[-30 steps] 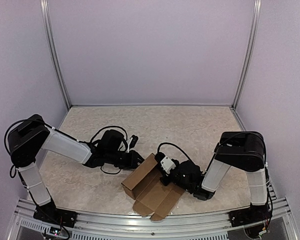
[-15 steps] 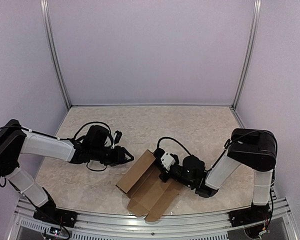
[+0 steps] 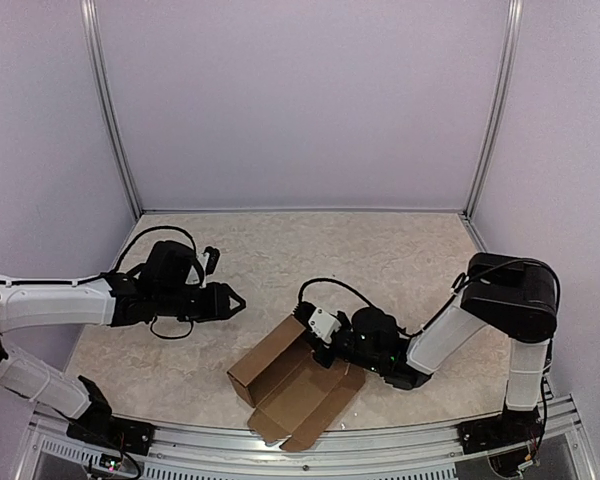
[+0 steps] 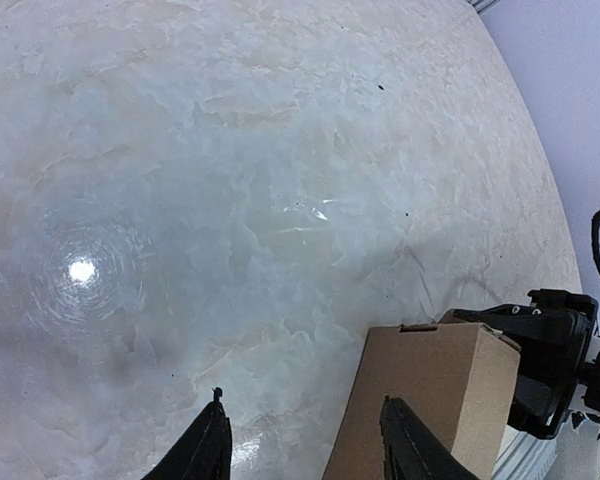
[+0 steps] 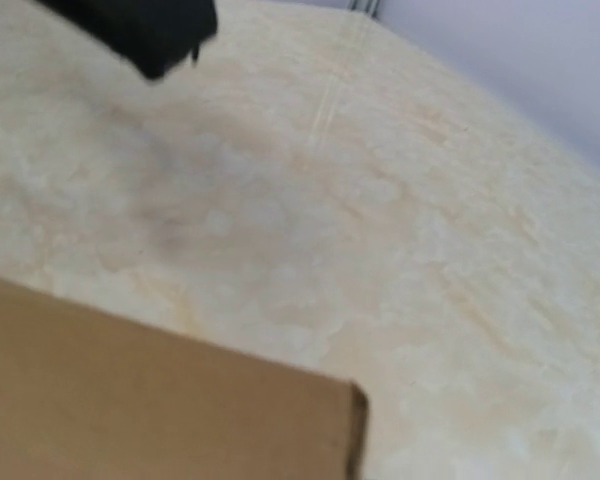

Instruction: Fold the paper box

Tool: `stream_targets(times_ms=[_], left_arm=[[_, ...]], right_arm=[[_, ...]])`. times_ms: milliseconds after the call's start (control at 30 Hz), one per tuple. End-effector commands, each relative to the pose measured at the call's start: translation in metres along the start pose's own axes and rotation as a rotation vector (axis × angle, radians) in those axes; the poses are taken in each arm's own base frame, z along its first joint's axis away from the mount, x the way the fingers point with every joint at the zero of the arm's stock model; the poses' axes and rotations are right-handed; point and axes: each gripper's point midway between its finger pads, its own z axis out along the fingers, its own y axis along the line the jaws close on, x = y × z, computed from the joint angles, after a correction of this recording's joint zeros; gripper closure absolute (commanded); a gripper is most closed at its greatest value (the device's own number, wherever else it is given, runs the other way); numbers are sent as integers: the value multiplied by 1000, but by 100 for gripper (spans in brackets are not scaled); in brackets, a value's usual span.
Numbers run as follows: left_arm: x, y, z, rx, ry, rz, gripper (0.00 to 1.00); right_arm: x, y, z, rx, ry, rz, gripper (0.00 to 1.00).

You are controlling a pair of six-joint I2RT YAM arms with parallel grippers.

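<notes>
Top external: rt tool (image 3: pixel 320 343) at box (image 3: pixel 305 400) (part-folded).

We see the paper box (image 3: pixel 290 385) low in the middle of the top view: plain, unmarked brown cardboard, only partly erected. One long wall stands along its upper-left side, leaving the inside open. Its loose flaps spread flat toward the frame's bottom edge.

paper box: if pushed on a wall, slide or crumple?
Probably slides easily: the paper box looks like thin cardboard with nothing visible inside, on a smooth table. Likely floppy too: its near flaps lie splayed and unfastened, so a pushed wall may buckle first. Tipping seems unlikely; it sits low.
</notes>
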Motion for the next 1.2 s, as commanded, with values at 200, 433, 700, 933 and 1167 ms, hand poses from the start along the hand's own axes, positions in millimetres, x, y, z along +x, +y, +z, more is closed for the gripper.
stream_targets(times_ms=[200,433,700,933,1167], left_arm=[[-1,16,-24,-80,-35,28,50],[-8,14,-36,-93,-65,68,50],[-22,11,-54,-124,-120,114,50],[-28,6,-64,-110,-152,140,50],[-32,4,-75,-110,-181,167,50]], right_arm=[[-6,2,-16,-54,58,-15,51],[-10,3,-48,-109,124,-30,34],[-18,-12,-91,-112,271,60,26],[-17,-34,-132,-54,351,229,8],[7,-48,-167,76,488,513,0]])
